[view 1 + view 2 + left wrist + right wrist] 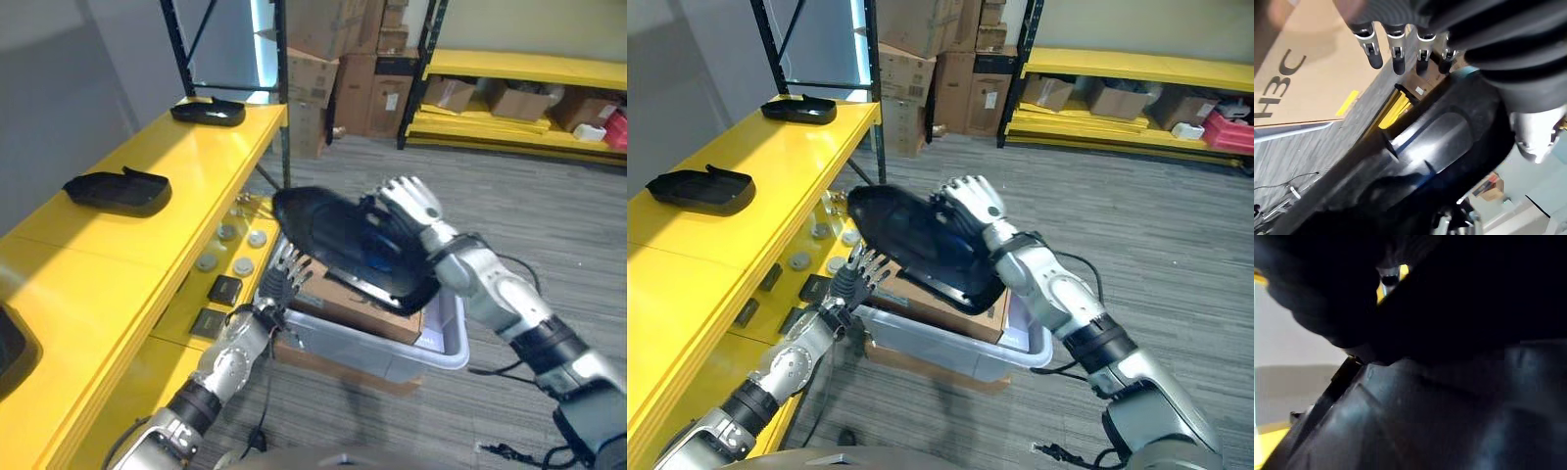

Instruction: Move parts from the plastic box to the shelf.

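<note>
Fingers [965,196] of the right hand [411,204] curl over the black part [348,245], holding it mid-frame above the plastic box [446,348]. Left hand [289,269] sits just under its lower-left edge, fingers straight and loose. Part's long axis points upper left toward the yellow shelf [186,157], where 2 parts [118,189] already sit.

You are seeing the black part [348,245] covering the right hand's [411,201] fingertips and most of the cardboard box [358,308] sitting in the plastic box [446,348]. At the shelf's [147,235] near edge, another black part [12,348] is running off the left eye view. The right wrist view is giving you mostly dark, blurred plastic.
</note>
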Controlling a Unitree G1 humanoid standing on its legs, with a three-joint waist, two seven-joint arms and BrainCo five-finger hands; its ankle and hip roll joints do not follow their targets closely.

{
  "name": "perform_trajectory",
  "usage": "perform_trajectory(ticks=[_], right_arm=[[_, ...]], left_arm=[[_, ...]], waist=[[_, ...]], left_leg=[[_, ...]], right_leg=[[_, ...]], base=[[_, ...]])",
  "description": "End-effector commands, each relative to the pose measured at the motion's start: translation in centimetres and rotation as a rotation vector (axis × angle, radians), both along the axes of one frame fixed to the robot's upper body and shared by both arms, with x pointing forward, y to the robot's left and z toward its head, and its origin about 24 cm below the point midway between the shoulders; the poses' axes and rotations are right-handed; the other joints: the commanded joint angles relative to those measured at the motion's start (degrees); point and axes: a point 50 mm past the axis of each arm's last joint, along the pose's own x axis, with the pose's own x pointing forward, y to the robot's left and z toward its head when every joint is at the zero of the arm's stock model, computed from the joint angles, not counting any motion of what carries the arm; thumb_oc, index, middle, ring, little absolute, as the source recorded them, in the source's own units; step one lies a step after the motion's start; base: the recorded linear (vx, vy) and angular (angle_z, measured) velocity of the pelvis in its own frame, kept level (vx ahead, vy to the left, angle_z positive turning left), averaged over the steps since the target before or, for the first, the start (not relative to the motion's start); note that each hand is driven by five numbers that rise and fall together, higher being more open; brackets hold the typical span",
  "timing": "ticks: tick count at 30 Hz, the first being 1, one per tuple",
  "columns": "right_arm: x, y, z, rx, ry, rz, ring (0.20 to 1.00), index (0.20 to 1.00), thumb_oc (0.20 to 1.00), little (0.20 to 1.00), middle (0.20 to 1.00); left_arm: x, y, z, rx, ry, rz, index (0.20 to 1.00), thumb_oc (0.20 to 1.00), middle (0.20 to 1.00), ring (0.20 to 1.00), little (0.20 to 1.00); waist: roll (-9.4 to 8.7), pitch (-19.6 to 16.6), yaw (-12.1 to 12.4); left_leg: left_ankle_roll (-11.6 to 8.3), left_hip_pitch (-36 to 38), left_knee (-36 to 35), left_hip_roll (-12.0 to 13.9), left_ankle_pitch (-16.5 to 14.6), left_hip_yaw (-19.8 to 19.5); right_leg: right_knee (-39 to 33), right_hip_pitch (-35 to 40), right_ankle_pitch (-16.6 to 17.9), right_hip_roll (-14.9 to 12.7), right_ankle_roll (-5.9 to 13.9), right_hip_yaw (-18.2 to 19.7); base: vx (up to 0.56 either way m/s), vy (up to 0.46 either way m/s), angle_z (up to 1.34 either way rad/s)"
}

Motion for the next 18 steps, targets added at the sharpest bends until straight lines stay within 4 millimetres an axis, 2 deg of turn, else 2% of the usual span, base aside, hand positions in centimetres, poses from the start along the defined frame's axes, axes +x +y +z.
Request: perform_trajectory(ticks=[1, 5, 10, 11, 12, 13, 18], right_arm=[[0.1, 2.2, 3.7, 0.013, -0.147, 0.1, 0.2, 0.2, 0.2, 0.2, 0.2], [0.0, 3.7, 3.3, -0.008, -0.121, 0.16, 0.2, 0.2, 0.2, 0.2, 0.2], [-0.5, 5.2, 2.2, 0.009, -0.037, 0.234, 0.2, 0.2, 0.2, 0.2, 0.2], [-0.7, 5.6, 2.0, 0.023, -0.022, 0.253, 0.2, 0.2, 0.2, 0.2, 0.2], [-0.7, 5.6, 2.0, 0.023, -0.022, 0.253, 0.2, 0.2, 0.2, 0.2, 0.2], [-1.0, 5.8, 1.8, 0.042, 0.001, 0.274, 0.2, 0.2, 0.2, 0.2, 0.2], [-2.1, 7.1, 1.0, 0.113, 0.086, 0.359, 0.2, 0.2, 0.2, 0.2, 0.2]], left_arm=[[1.7, -1.8, 2.1, -0.017, -0.085, -0.052, 1.0, 1.0, 1.0, 1.0, 1.0], [1.9, -2.0, 2.3, -0.022, -0.089, -0.046, 1.0, 1.0, 1.0, 1.0, 1.0], [2.5, -2.3, 3.8, -0.058, -0.136, -0.026, 1.0, 1.0, 1.0, 1.0, 1.0], [2.7, -2.2, 4.1, -0.061, -0.149, -0.016, 0.903, 0.903, 0.903, 0.903, 0.903], [2.7, -2.2, 4.1, -0.06, -0.149, -0.016, 0.495, 0.495, 0.495, 0.495, 0.495], [2.9, -2.1, 4.4, -0.064, -0.164, -0.005, 0.2, 0.2, 0.2, 0.2, 0.2], [3.3, -1.7, 5.2, -0.083, -0.206, 0.029, 0.2, 0.2, 0.2, 0.2, 0.2]], waist=[[-2.3, -2.1, 1.6], [-2.56, -2.0, 1.8], [-2.78, -2.0, 2.1], [-2.81, -2.0, 2.1], [-2.82, -2.0, 2.1], [-2.86, -2.0, 2.1], [-3.05, -1.9, 2.2]], left_leg=[[-0.87, 3.7, 0.7, 1.5, -6.4, -2.1], [-0.75, 3.5, 0.7, 1.4, -6.4, -2.3], [-0.66, 3.3, 0.6, 1.3, -6.4, -2.5], [-0.65, 3.2, 0.6, 1.2, -6.3, -2.5], [-0.65, 3.2, 0.6, 1.2, -6.3, -2.5], [-0.66, 3.2, 0.5, 1.2, -6.3, -2.6], [-0.66, 2.9, 0.6, 1.2, -6.3, -2.7]], right_leg=[[1.5, -2.8, 0.8, -1.0, -0.21, 1.0], [1.7, -3.1, 0.9, -1.1, -0.22, 1.0], [1.7, -3.2, 1.0, -1.2, -0.2, 0.8], [1.6, -3.2, 1.0, -1.2, -0.21, 0.8], [1.6, -3.2, 1.0, -1.2, -0.21, 0.8], [1.6, -3.2, 1.0, -1.2, -0.22, 0.7], [1.6, -3.4, 1.0, -1.4, -0.23, 0.6]], base=[[0.01, -0.004, 0.05], [0.0, 0.0, 0.0], [0.0, 0.0, 0.0], [0.0, 0.0, 0.0], [0.0, 0.0, 0.0], [0.0, 0.0, 0.0], [0.0, 0.0, 0.0]])
